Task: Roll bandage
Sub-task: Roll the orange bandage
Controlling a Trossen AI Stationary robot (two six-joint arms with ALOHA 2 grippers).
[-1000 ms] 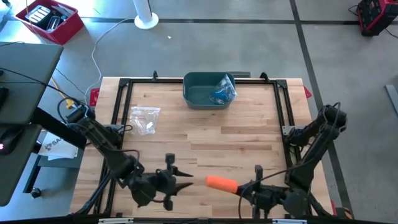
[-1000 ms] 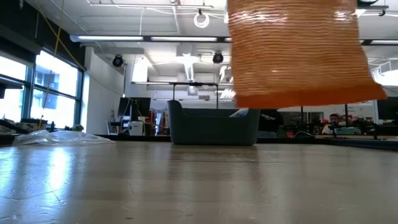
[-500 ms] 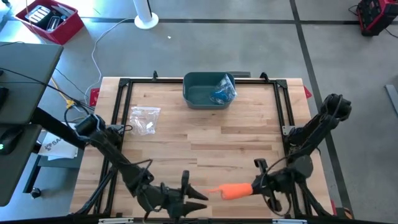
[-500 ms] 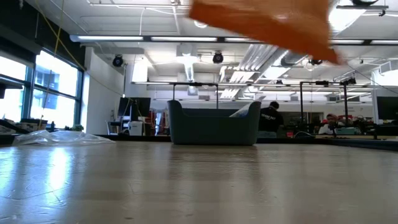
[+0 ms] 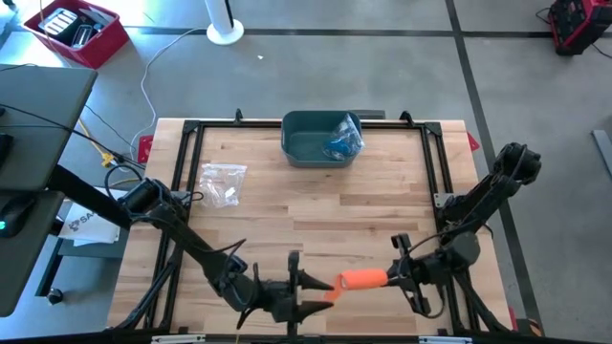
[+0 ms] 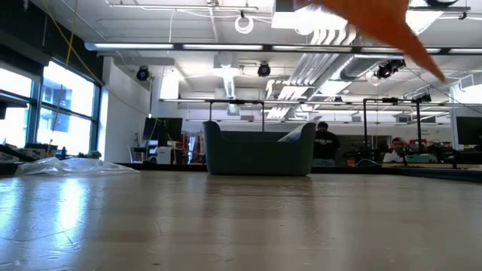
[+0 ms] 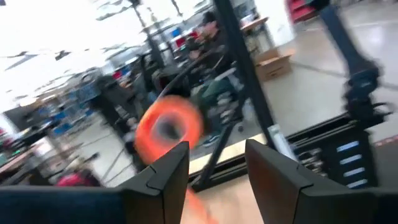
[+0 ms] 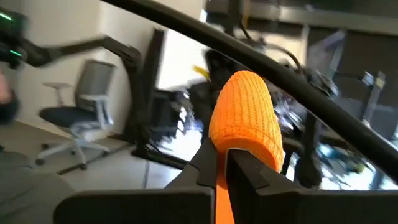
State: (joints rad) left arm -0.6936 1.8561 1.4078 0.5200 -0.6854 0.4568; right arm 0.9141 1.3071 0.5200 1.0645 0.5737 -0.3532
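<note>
Bandage roll (image 5: 361, 279), orange, hangs above the near edge of the bench (image 5: 316, 210), pinched at one end by the right end effector (image 5: 394, 275), whose fingers are clenched on it. The roll's free end points at the left end effector (image 5: 320, 290), which stands just beside it with fingers parted, grasping nothing. A green bin (image 5: 320, 139) sits at the bench's far edge.
</note>
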